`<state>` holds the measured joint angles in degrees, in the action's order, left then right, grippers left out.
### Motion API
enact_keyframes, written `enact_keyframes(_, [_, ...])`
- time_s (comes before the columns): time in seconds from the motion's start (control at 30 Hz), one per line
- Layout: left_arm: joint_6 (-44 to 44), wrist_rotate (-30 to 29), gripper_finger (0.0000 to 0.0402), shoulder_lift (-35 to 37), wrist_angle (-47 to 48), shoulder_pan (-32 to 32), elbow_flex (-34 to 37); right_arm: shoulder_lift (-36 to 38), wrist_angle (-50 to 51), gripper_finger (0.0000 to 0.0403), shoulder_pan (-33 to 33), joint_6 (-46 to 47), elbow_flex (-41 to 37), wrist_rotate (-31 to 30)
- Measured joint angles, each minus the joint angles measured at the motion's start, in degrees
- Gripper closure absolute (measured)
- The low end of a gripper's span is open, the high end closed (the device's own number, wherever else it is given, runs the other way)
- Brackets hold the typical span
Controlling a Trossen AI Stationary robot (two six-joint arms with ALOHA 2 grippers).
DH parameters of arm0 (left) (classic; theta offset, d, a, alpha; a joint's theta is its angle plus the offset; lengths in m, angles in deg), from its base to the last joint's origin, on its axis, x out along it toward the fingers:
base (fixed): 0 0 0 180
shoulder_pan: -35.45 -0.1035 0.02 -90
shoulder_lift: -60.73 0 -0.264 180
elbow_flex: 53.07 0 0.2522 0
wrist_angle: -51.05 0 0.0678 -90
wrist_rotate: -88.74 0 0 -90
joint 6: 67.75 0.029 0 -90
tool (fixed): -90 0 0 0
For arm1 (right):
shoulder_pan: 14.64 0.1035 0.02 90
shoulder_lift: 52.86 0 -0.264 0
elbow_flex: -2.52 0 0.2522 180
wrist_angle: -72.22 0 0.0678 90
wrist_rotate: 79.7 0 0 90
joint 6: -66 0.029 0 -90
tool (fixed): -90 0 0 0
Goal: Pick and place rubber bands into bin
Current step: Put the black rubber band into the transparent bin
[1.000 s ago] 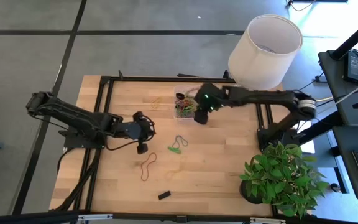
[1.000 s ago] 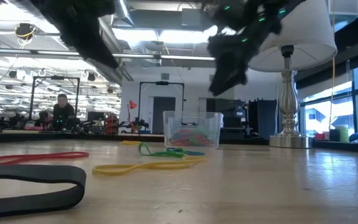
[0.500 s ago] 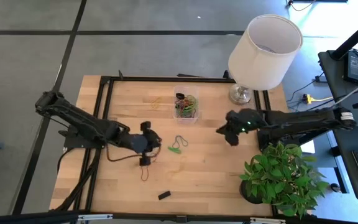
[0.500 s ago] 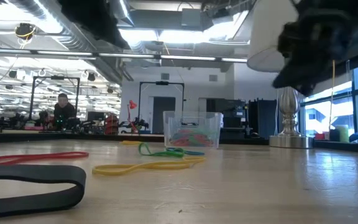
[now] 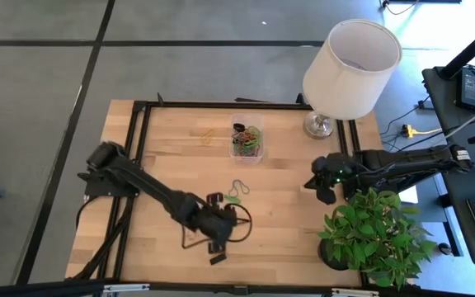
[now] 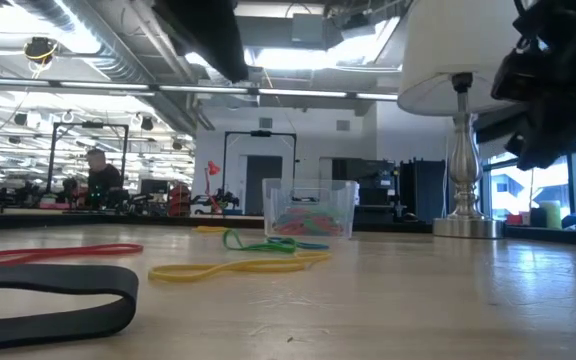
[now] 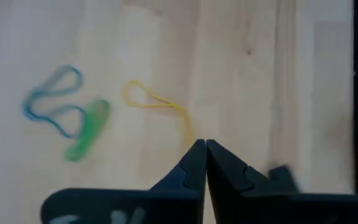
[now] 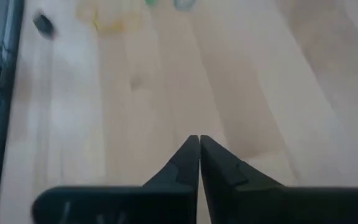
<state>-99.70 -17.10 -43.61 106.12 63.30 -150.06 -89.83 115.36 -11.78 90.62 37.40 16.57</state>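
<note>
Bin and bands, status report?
Left gripper shut, low over front table. Right gripper shut, empty, parked by plant. Bin holds bands; yellow band, green loose.

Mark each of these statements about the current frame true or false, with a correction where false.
1. The bin already holds rubber bands. True.
2. The left claw is wide open. False: its fingers are shut together.
3. The right claw hangs over the bin. False: it sits toward the table's right side, near the potted plant.
4. A yellow rubber band lies on the wood ahead of the left claw. True.
5. The lamp stands at the table's near left corner. False: it stands at the far right corner.
</note>
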Motion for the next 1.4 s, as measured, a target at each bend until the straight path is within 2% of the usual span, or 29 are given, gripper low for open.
enact_keyframes(0.23, [-16.86,1.55,0.037,-9.93,5.44,4.49,-9.06,0.03,1.38,0.0398,0.4,-0.92,-0.01,-0.03])
enact_keyframes(0.37, [-29.56,5.24,0.0348,-12.11,6.73,6.63,-9.19,0.03,1.04,0.039,0.4,-0.92,-0.01,-0.07])
enact_keyframes(0.5, [-38.89,5.41,0.0312,-13.32,6.18,9.02,-8.82,0.0,0.83,0.0392,0.4,-0.94,-0.01,-0.05])
enact_keyframes(0.77, [-43.79,5.51,0.0229,-17.47,2.36,11.82,-8.82,0.0,0.64,0.0397,0.4,-0.94,-0.01,-0.06])
enact_keyframes(0.93, [-43.81,5.59,0.021,-20.57,1.74,12.36,-8.87,0.0,0.54,0.0388,0.4,-0.92,-0.01,-0.07])
enact_keyframes(1.0, [-43.78,6.41,0.0219,-21.04,2.34,12.28,-9.06,0.0,0.52,0.0387,0.4,-0.94,-0.01,-0.07])
enact_keyframes(1.07, [-43.8,7.19,0.0247,-21.11,3.51,11.92,-9.09,0.0,0.45,0.0387,0.4,-0.95,-0.01,-0.07])
enact_keyframes(1.23, [-38.75,8.53,0.0377,-19.83,7.44,10.4,-9.75,0.0,0.45,0.0387,0.4,-0.92,-0.01,-0.07])
enact_keyframes(1.4, [-30.92,7.49,0.0398,-14.74,16.09,6.91,-14.79,0.0,-0.46,0.0387,0.4,-1.09,-0.01,-0.17])
